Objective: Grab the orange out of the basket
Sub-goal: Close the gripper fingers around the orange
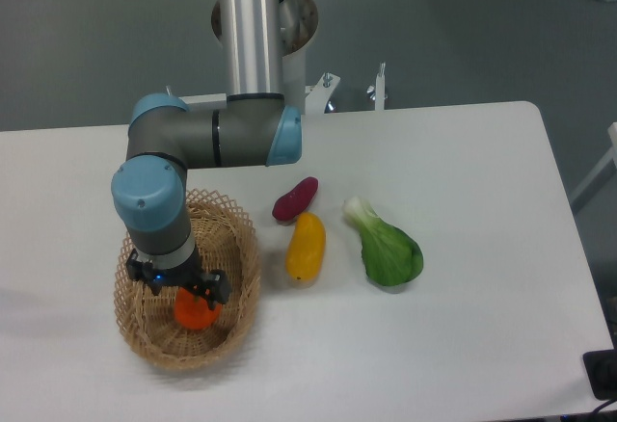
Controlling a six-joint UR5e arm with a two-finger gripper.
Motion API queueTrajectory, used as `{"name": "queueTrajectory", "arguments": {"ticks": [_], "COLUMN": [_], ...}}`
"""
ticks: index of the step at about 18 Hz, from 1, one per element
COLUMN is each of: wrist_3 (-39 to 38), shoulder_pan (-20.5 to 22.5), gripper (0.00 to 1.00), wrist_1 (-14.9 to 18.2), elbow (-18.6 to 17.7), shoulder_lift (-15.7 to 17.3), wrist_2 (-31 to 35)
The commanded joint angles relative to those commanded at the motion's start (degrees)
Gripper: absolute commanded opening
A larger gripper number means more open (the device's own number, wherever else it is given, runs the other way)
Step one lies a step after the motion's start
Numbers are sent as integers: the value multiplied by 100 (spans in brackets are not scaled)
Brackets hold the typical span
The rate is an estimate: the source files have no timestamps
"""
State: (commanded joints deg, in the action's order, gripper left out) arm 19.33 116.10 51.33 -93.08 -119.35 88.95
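Note:
The orange (197, 313) is a small bright-orange round fruit lying inside the tan wicker basket (241, 287) at the table's front left. My gripper (189, 292) points down into the basket directly over the orange, its black body covering the fruit's top. The fingertips are spread open, not closed on the orange.
To the right of the basket lie a yellow-orange pepper-like vegetable (306, 247), a purple sweet potato (294, 199) and a green bok choy (388, 249). The arm's silver column (249, 27) rises at the table's back edge.

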Motion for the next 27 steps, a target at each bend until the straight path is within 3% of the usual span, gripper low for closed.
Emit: {"name": "queueTrajectory", "arguments": {"ticks": [15, 18, 27], "wrist_3": [0, -17, 9], "shoulder_pan": [0, 0, 0], "gripper": [100, 93, 88], "wrist_1": [-123, -123, -211], "elbow": [-44, -44, -44], "shoulder_lift": [-123, -123, -167], "wrist_2": [53, 53, 62]}}
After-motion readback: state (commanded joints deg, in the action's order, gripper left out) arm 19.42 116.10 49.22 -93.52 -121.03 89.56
